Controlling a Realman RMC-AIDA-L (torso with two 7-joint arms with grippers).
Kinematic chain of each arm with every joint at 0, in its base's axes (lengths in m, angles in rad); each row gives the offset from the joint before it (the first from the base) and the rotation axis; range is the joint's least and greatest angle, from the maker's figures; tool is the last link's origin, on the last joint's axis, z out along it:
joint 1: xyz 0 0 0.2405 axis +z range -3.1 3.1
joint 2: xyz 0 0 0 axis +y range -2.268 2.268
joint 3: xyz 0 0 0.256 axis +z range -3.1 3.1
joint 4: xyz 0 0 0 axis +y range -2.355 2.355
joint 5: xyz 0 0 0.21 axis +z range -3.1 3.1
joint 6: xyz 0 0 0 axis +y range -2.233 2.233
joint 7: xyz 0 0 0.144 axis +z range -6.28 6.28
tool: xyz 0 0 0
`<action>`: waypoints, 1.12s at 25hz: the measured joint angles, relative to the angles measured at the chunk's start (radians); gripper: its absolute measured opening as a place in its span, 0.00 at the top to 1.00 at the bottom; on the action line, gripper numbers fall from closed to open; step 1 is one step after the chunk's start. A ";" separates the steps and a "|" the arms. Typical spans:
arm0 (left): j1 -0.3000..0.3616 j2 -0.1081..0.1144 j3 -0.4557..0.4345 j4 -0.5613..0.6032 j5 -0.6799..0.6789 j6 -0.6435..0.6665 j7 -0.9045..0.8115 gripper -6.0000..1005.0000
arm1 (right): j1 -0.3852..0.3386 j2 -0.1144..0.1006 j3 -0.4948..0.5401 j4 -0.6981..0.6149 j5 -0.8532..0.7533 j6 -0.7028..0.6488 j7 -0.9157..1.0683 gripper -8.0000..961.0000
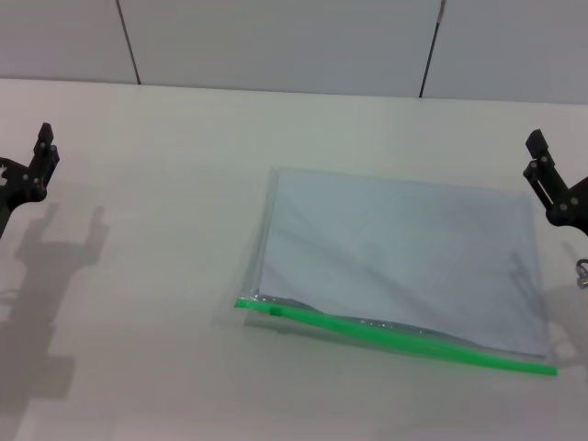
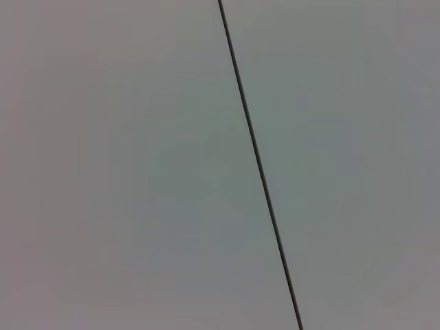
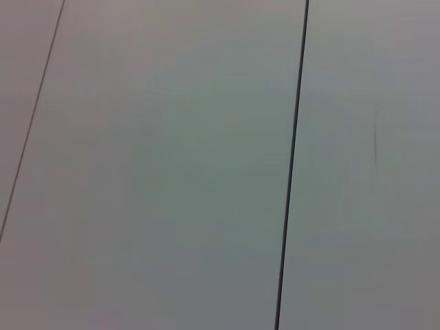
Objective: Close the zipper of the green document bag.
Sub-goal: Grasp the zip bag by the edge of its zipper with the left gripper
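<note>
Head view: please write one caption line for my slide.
Green-edged bag flat on the table, zipper along its near edge, slider near its left end; left gripper and right gripper wait at either side.

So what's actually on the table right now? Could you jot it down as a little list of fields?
surface: pale table
main item: green document bag, lying flat, apart from both arms
zipper: zipper along the bag's near long edge
slider: slider near the zipper's left end
left gripper: left gripper at the table's left edge, holding nothing
right gripper: right gripper at the right edge, holding nothing
wrist views: only wall panels
</note>
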 joint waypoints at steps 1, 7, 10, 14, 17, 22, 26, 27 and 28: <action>0.000 0.000 0.000 0.000 0.000 0.000 0.000 0.32 | 0.000 0.000 0.000 0.000 0.000 0.000 0.000 0.21; -0.001 0.000 0.000 0.000 0.001 0.000 0.000 0.32 | 0.000 0.000 0.000 0.000 0.000 0.000 0.000 0.21; -0.003 0.001 0.009 -0.003 0.010 0.000 0.007 0.32 | 0.000 0.000 0.000 0.000 0.000 0.000 0.000 0.21; -0.006 0.002 0.035 -0.003 0.046 0.005 0.072 0.32 | 0.001 0.000 0.000 0.001 0.000 0.000 0.000 0.21; -0.008 0.002 0.056 0.001 0.129 0.025 0.118 0.32 | 0.002 0.000 0.000 0.001 0.000 0.002 0.000 0.21; -0.006 0.000 0.076 0.039 0.307 0.038 0.191 0.32 | 0.003 -0.001 0.000 0.000 0.000 0.004 0.000 0.21; 0.003 -0.001 0.077 0.054 0.448 0.039 0.237 0.32 | 0.003 -0.002 0.000 0.000 0.000 0.004 0.000 0.21; 0.006 -0.001 0.077 0.056 0.480 0.040 0.249 0.32 | 0.003 -0.002 0.000 0.000 0.000 0.004 0.000 0.21; 0.012 -0.002 0.077 0.061 0.502 0.041 0.259 0.32 | 0.003 -0.002 0.001 0.000 0.000 0.004 0.000 0.21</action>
